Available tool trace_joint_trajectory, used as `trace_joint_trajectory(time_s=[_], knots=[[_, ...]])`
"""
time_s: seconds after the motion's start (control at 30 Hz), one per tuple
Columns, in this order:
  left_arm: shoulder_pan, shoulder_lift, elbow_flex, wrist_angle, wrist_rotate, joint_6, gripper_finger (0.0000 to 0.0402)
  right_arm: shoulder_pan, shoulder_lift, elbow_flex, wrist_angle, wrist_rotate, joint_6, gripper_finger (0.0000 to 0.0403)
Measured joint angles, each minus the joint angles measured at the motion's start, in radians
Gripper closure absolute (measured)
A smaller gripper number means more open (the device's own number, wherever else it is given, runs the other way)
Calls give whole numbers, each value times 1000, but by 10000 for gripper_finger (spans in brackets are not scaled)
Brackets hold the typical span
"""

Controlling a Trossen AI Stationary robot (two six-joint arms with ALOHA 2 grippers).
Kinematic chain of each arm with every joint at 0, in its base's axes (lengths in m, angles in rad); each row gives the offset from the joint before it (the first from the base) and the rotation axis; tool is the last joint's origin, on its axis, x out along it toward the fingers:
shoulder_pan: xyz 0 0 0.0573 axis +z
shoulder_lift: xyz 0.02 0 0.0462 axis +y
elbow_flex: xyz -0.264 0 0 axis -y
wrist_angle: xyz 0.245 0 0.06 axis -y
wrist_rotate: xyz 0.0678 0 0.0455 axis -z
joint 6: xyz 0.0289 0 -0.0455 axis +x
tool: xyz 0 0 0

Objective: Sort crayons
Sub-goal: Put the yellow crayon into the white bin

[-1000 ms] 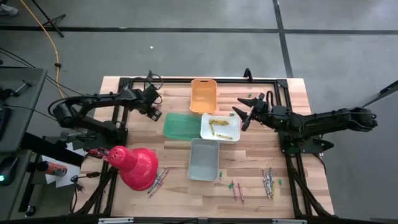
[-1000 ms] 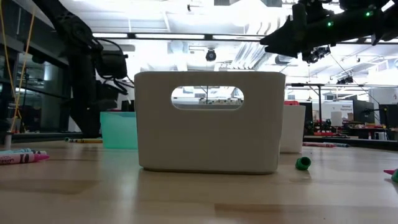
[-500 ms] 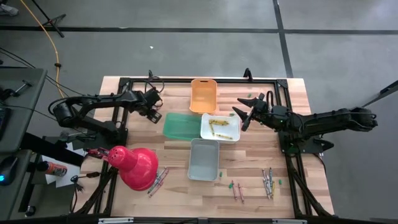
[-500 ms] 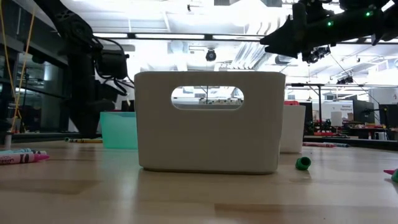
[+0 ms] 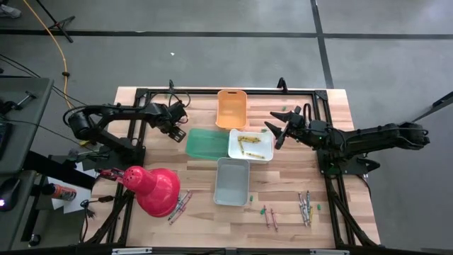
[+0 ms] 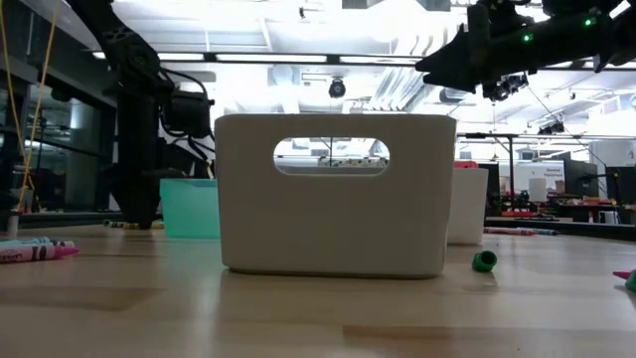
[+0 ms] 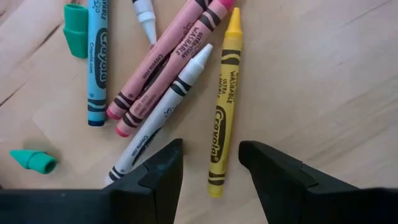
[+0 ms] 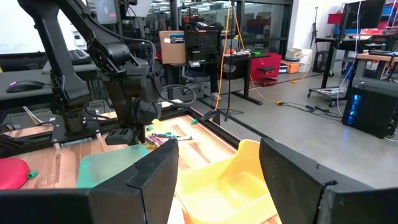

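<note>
Where the crayons [image 7: 186, 81] lie loose on the wooden surface [image 5: 283, 195], they form several separate groups. One group sits near the far left corner, just beside the green bin [image 5: 206, 144]; the left wrist view shows it as a yellow crayon [image 7: 222, 106], two white crayons [image 7: 161, 118], two pink crayons [image 7: 163, 65] lying side by side and touching, and a blue crayon [image 7: 97, 62], with two green specks [image 7: 34, 161] close by. A second group lies at the near left, beside the red lamp shade [image 5: 154, 190]. Two further groups lie at the near right of the surface [image 5: 306, 207]. Several yellow crayons [image 5: 247, 142] rest inside the white bin [image 5: 251, 145].

The left gripper [image 7: 210, 163] hovers directly over the far-left group, fingers spread, with the lower end of the yellow crayon showing in the gap between them. It holds nothing.

The right gripper [image 5: 277, 133] is positioned above the right edge of the white bin, fingers spread and empty.

Four bins stand clustered at the centre of the surface: the orange bin [image 5: 231, 108] farthest, the green and white bins touching side by side, and the grey bin [image 5: 232, 181] nearest.
</note>
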Motion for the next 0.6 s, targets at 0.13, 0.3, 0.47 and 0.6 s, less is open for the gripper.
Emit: trace_joint_trajectory(time_s=[0.13,0.3,0.47,0.6], knots=[[-5,-3,-1,1,-2,-1,234,0,0,0,0,0,-1,183],[-5,-18,-5,-20,13,-27,282,0,0,0,0,0,-3,183],[-5,-27,-5,-28,41,-8,368,0,0,0,0,0,-4,183],[-15,-52,-7,-41,55,31,392,0,0,0,0,0,-4,183]])
